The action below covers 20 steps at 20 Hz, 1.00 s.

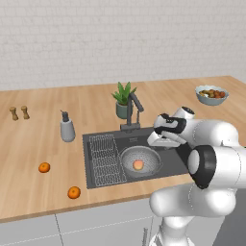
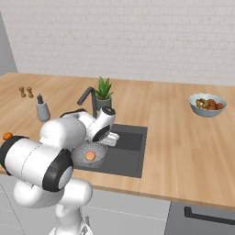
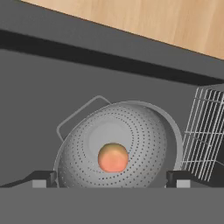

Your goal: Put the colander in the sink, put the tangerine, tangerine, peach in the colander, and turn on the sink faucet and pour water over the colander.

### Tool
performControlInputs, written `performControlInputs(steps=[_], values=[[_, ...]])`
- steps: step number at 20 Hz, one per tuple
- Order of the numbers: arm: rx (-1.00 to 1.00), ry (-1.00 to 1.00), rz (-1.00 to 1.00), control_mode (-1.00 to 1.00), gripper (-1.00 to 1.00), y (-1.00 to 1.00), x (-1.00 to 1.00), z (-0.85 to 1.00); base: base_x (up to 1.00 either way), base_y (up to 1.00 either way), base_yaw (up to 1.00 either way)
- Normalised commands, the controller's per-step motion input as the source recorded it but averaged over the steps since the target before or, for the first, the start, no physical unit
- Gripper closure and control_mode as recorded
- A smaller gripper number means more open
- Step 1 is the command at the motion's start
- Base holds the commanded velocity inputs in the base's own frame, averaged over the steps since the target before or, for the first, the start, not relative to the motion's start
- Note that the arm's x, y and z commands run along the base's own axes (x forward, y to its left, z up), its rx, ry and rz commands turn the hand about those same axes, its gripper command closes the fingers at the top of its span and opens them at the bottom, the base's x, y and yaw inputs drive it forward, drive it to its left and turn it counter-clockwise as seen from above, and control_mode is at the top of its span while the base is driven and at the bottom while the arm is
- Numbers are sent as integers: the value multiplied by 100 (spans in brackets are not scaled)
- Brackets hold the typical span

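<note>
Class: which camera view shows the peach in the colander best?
The hand view: the peach sits large and unobstructed in the colander. Both base views show it as a small pale dot in the colander.

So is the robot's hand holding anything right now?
No. The open gripper holds nothing; the pale pinkish-orange peach lies loose in the round perforated silver-grey metal colander.

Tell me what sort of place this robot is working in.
A kitchen, rendered rather than real. A dark recessed sink with a faucet is set in a wooden counter, a colander sits in the basin, and a bowl of fruit stands farther along.
</note>
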Motion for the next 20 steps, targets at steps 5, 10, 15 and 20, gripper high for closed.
performControlInputs(steps=[5, 10, 15, 20], values=[[0, -2, 3, -100, -100, 11, -61, 46, 0, 0, 0], [-1, 0, 0, -100, -100, 34, -58, 50, 0, 0, 0], [-9, 0, -1, -100, -100, 55, -57, 26, 0, 0, 0], [-11, 0, -2, -100, -100, 76, -47, 8, 0, 0, 0]])
